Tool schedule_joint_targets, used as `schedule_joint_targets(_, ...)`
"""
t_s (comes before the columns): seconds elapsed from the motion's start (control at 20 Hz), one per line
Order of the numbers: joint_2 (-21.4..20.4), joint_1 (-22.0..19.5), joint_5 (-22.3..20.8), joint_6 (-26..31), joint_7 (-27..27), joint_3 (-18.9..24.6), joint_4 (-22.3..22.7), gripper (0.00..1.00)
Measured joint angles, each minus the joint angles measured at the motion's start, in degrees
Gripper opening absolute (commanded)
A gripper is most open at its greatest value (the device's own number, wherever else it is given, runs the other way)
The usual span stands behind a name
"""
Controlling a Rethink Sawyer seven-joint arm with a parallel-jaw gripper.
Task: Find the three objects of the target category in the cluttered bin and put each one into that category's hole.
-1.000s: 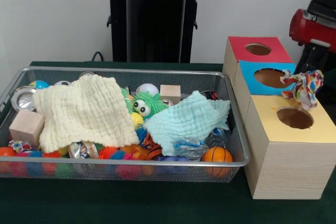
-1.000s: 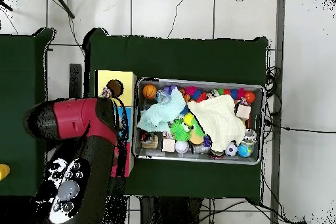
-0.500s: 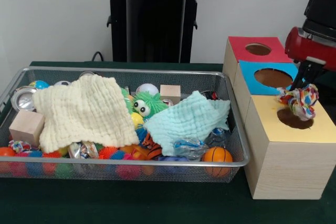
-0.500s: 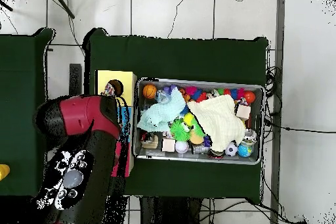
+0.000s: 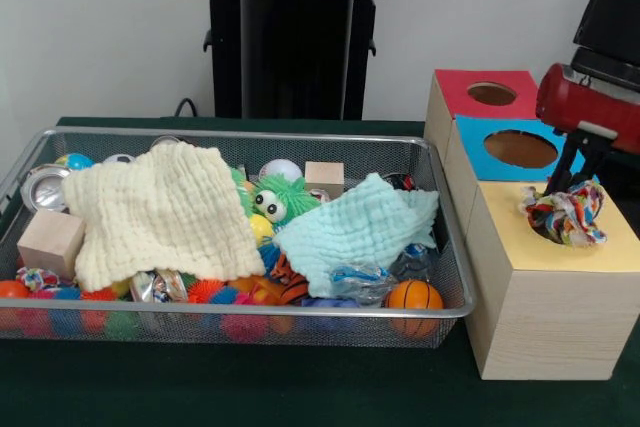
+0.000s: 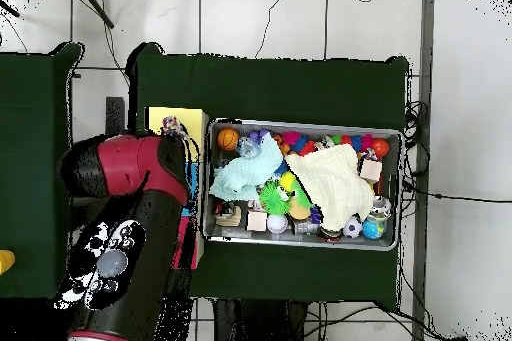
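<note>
A dark green surface [image 5: 300, 392] carries a wire bin [image 5: 440, 247] crowded with toys and, at its 3 o'clock in the front view, a row of three boxes. The claw [image 5: 565, 185], clenched on a multicoloured rope toy [image 5: 563, 215], holds it over the hole of the yellow-topped box [image 5: 545, 322]. In the bin, a cream cloth [image 5: 155, 212] and a mint cloth [image 5: 360, 227] cover other toys; an orange ball [image 5: 414, 296] lies at its 5 o'clock corner.

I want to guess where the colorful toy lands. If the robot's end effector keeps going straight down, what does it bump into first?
Probably nothing hard: the end effector points down at the hole in the yellow-topped box, with the multicolored rope toy already sitting over that hole. Depth is hard to judge, so it might clip the hole's rim.
</note>
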Motion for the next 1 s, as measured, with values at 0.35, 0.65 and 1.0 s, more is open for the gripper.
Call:
schedule_joint_targets(0.35,1.77,0.00,1.36,-0.21,0.00,-1.22,-0.87,0.00)
schedule_joint_targets(0.65,3.24,0.06,4.97,-0.23,0.97,-1.24,-0.31,0.00)
schedule_joint_targets(1.0,4.04,0.50,9.27,-0.27,5.95,-1.76,1.03,0.00)
